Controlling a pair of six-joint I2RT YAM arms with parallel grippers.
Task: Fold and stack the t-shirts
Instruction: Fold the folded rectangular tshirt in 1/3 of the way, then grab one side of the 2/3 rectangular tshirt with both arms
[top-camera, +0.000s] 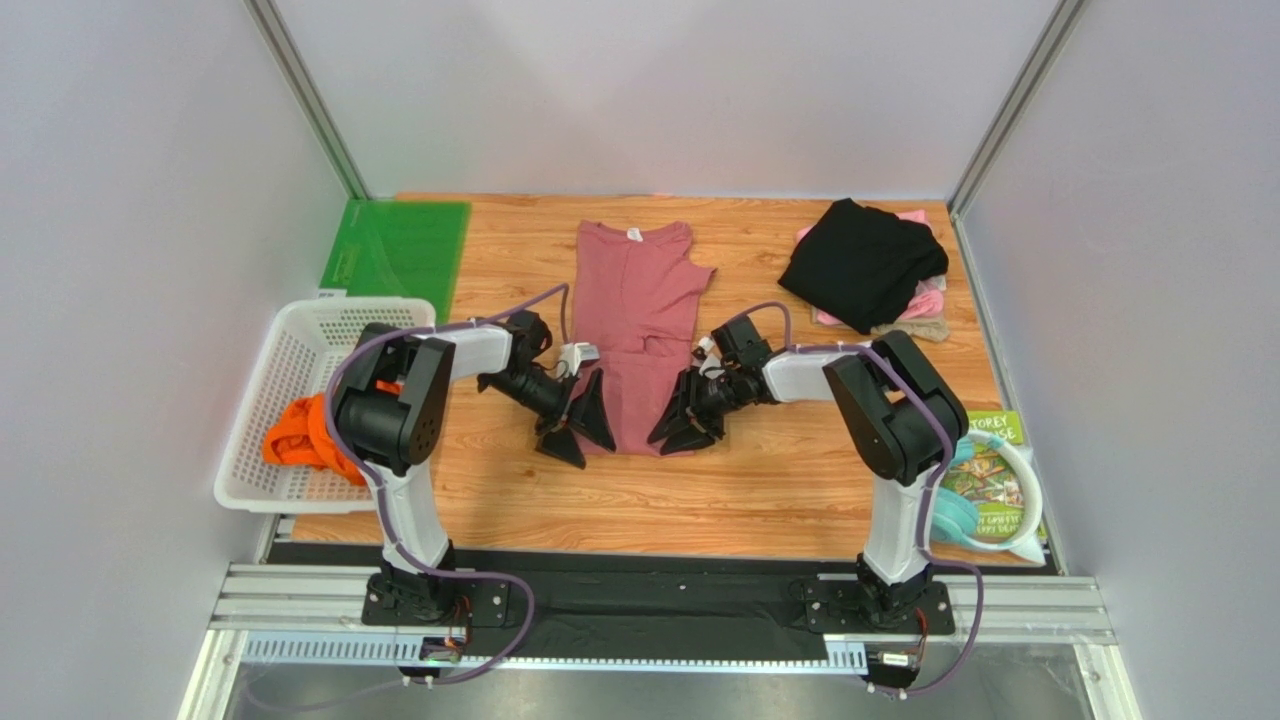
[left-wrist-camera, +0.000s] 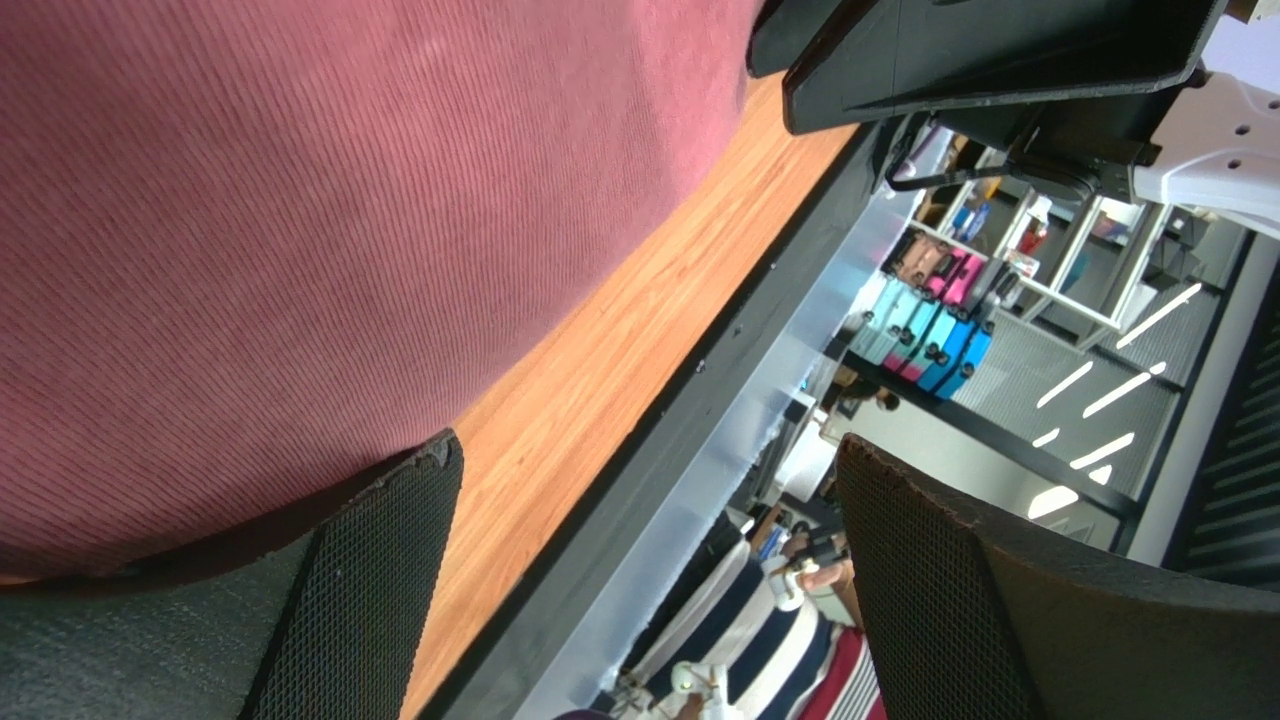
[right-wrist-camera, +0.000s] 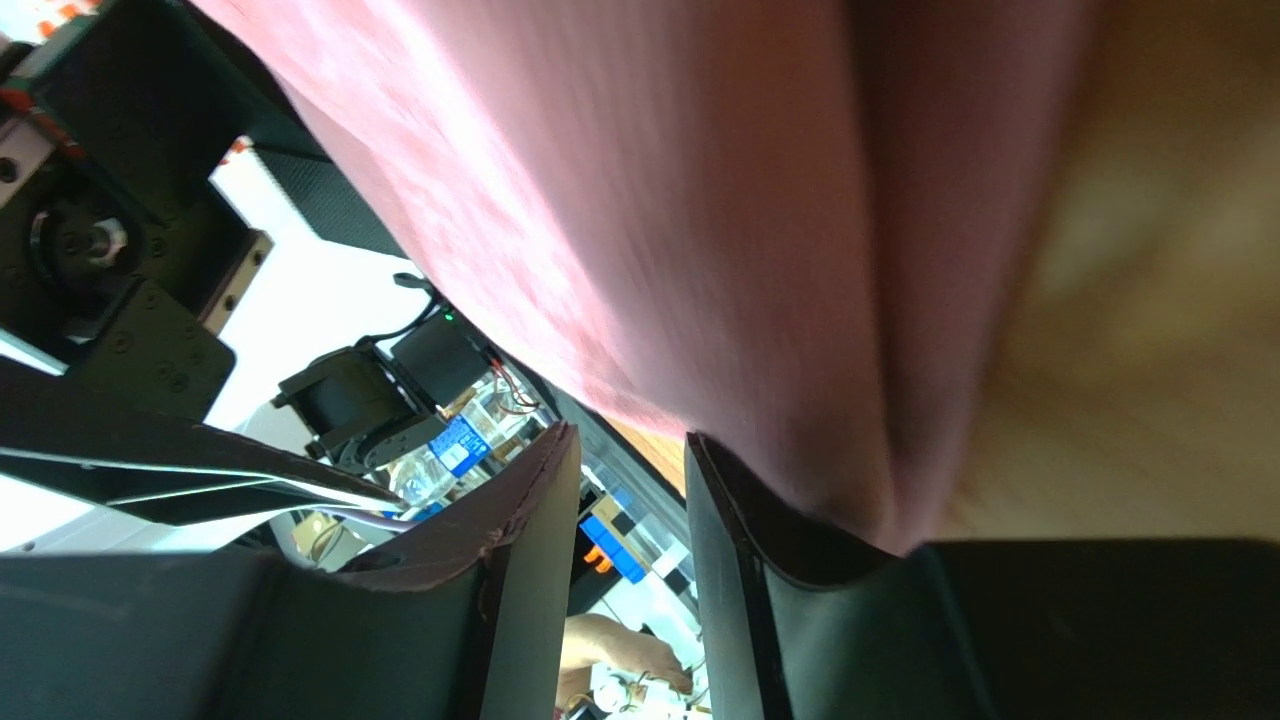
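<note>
The rose shirt (top-camera: 639, 300) lies flat on the table (top-camera: 496, 495), hem toward the arms and collar at the far end, so both arms can reach its near edge.

The left gripper (top-camera: 579, 420) sits at the hem's left corner with its jaws spread wide and nothing between them; one finger (left-wrist-camera: 361, 585) lies against the cloth edge, probably placed to take that corner.

The right gripper (top-camera: 688, 420) is at the hem's right corner; its jaws stand a narrow gap apart, the cloth draped over one finger (right-wrist-camera: 781, 555), and no cloth shows inside the gap, so no grip looks made yet.

With a gripper at each corner, the likely step is to pinch the hem and carry it up toward the collar.

Left of the shirt, an orange shirt (top-camera: 301, 435) is bunched in the basket (top-camera: 286, 338), waiting to be folded.

Beyond the shirt's right shoulder, a black shirt (top-camera: 864, 263) rests on a pale pink one (top-camera: 914, 219); this looks like the stack.
</note>
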